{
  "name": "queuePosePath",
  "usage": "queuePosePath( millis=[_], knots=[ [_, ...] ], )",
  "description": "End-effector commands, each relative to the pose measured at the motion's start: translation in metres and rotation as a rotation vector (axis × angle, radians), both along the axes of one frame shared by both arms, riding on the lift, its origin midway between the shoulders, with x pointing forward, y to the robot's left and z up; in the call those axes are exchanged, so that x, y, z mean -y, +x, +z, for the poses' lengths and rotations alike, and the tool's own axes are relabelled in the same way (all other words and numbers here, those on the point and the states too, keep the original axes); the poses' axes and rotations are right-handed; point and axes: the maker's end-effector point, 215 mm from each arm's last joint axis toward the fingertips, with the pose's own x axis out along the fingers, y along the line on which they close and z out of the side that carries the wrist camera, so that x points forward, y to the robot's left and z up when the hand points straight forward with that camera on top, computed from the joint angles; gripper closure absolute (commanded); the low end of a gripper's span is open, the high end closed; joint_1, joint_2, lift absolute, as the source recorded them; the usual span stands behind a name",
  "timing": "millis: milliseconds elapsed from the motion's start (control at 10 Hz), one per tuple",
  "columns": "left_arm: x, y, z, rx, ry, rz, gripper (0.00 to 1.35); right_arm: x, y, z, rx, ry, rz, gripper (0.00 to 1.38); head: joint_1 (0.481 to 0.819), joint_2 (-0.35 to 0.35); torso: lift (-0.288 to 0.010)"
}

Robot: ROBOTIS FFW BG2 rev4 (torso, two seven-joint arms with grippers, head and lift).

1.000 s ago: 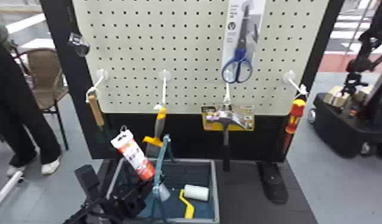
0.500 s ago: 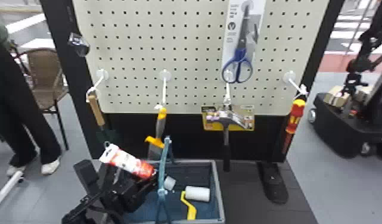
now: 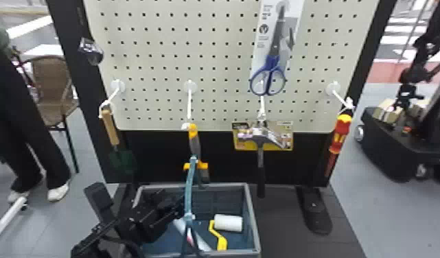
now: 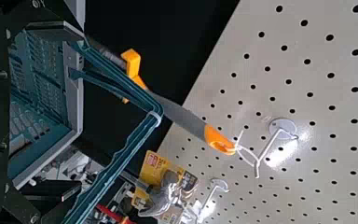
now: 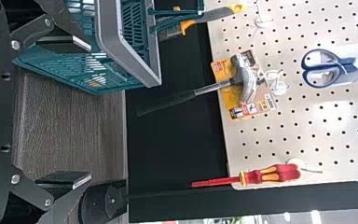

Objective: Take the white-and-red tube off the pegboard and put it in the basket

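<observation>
from here i see my left gripper spread open, the basket on dark flooring, the pegboard behind it, a chair off left.

The left arm is black and blocky. Its gripper has broad, flat black fingers and round screw heads. The right gripper is black too, with angular links, silvery round screws, dark round recesses and pale-edged flat pads.
</observation>
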Motion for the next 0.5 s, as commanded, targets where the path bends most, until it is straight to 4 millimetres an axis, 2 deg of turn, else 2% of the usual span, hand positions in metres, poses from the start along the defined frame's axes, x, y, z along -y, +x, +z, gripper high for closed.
queuePosePath(
  millis=[0, 400],
  knots=[
    [0.0007, 0.0008, 0.0027, 0.007, -0.001, -0.002, 0.17, 0.0002, -0.0002, -0.0005, -0.001, 0.001, -0.001, 0.31, 0.549, 0.0, -0.1],
    [0.0, 0.0001, 0.0021, 0.007, -0.001, -0.001, 0.17, 0.0003, -0.0003, -0.001, -0.002, 0.0, 0.001, 0.31, 0.549, 0.0, -0.1]
  ],
)
